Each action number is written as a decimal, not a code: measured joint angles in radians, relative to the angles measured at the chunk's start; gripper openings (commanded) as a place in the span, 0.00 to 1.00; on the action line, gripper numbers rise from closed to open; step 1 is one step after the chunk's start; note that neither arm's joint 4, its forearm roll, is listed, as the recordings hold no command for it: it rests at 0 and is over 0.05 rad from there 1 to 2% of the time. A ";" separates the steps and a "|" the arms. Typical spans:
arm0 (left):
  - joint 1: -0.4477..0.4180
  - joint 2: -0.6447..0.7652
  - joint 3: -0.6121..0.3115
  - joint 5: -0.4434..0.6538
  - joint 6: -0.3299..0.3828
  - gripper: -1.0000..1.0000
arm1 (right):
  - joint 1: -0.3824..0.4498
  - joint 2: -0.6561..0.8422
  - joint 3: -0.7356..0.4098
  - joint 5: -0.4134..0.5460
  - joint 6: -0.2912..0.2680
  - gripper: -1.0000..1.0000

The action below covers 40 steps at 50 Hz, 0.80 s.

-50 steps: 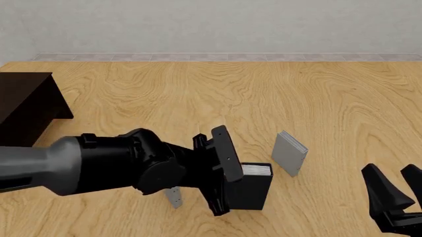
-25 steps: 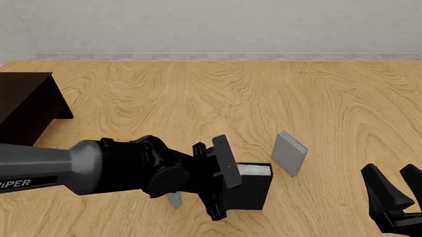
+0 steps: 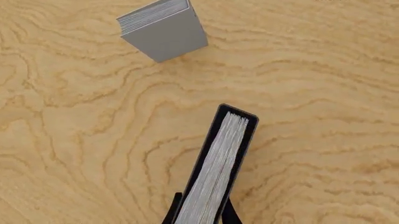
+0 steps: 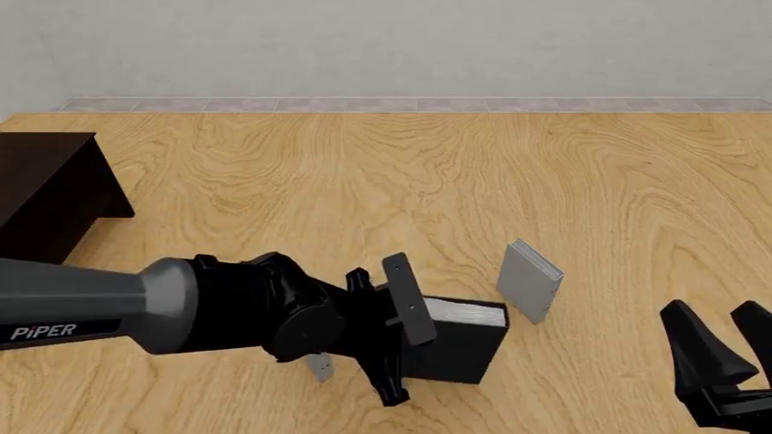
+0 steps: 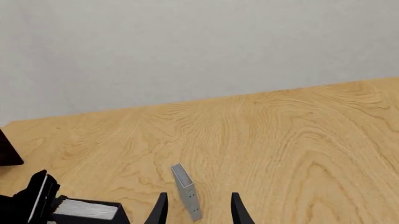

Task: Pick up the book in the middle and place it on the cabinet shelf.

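Note:
The thick black book (image 4: 468,342) with its white page block stands near the table's front, slightly tilted. My left gripper (image 4: 417,351) is shut on it from its left end. In the left wrist view the book (image 3: 218,172) runs out from between the fingertips (image 3: 172,215), pages showing. The dark cabinet (image 4: 49,194) stands at the far left, well apart from the book. My right gripper (image 4: 728,348) is open and empty at the front right. From the right wrist view (image 5: 198,210) I see the black book (image 5: 87,210) and the cabinet's corner (image 5: 7,150).
A thin grey book (image 4: 531,280) stands upright just right of the black book; it also shows in the left wrist view (image 3: 165,30) and the right wrist view (image 5: 185,186). Another thin grey book (image 4: 320,366) is mostly hidden behind my left arm.
My left gripper has sunk lower and closed along the black book. The book now leans slightly instead of standing square. The right arm has not moved.

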 measured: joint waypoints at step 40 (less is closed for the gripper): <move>0.015 -0.061 -0.013 -0.011 -0.019 0.00 | -0.001 -0.009 0.000 0.009 0.004 1.00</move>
